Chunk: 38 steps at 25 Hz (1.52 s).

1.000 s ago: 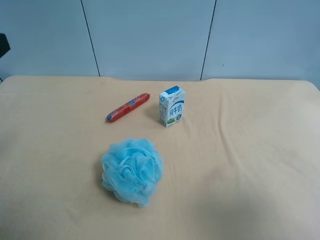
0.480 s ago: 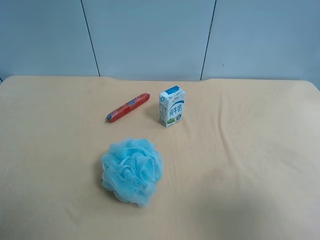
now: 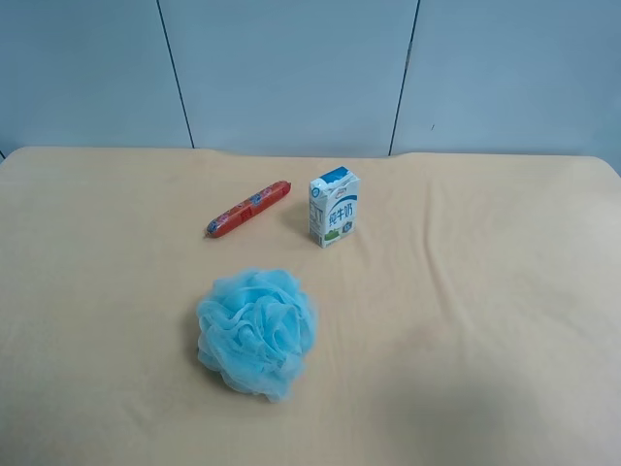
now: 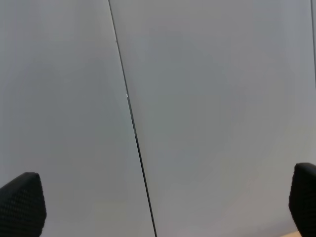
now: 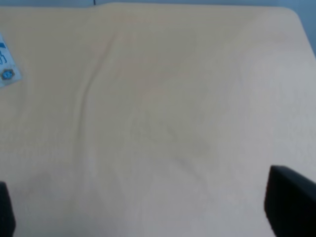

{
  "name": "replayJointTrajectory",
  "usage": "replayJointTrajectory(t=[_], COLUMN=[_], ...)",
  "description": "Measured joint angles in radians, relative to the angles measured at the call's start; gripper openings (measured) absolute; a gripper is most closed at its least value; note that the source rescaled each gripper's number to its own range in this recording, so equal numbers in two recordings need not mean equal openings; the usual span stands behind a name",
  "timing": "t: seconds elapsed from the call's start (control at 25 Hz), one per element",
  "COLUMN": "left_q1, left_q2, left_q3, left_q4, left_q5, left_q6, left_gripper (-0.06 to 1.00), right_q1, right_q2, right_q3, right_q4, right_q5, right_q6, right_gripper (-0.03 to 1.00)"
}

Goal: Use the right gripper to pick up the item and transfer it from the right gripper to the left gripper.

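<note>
Zero contact: item (image 3: 248, 209) flat on desk (image 3: 466, 291), long axis diagonal, beside carton (image 3: 334, 207); outside right wrist view. Both jaws spread wide, empty.

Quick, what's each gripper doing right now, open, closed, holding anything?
Left gripper: open, holding nothing.
Right gripper: open, empty, over the bare tablecloth.

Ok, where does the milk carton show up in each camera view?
Exterior high: milk carton stands upright at centre, beside the item.
Right wrist: only a cut-off corner of it shows at the picture's edge.
Left wrist: not in it, only wall.
Shared landmark: the tan tablecloth.
</note>
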Motion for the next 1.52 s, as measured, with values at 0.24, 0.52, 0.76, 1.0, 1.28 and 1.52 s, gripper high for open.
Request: replayJointTrajectory(t=[0.24,0.52,0.76,1.0,1.28,1.52], left_q1=[0.000,0.000,0.000,0.000,0.000,0.000], left_q2=[0.000,-0.001,-0.018,-0.022,-0.022,-0.088], left_q3=[0.000,0.000,0.000,0.038,0.038,0.011], left_q4=[0.000,0.001,0.033,0.547,1.287,1.615], left_q5=[-0.001,-0.004,-0.022,-0.030,0.137,0.341], left_q6=[0.000,0.000,-0.229,-0.921,-1.724,-2.086], left_gripper=[1.00,1.00,1.00,1.00,1.00,1.00], right_q1=[0.000,0.000,0.000,0.000,0.000,0.000], right_q2=[0.000,0.000,0.000,0.000,0.000,0.000], right_q3=[0.000,0.000,0.000,0.000,0.000,0.000], right_q4=[0.000,0.000,0.000,0.000,0.000,0.000], right_q5=[0.000,0.000,0.000,0.000,0.000,0.000], right_q6=[0.000,0.000,0.000,0.000,0.000,0.000], right_gripper=[1.00,1.00,1.00,1.00,1.00,1.00])
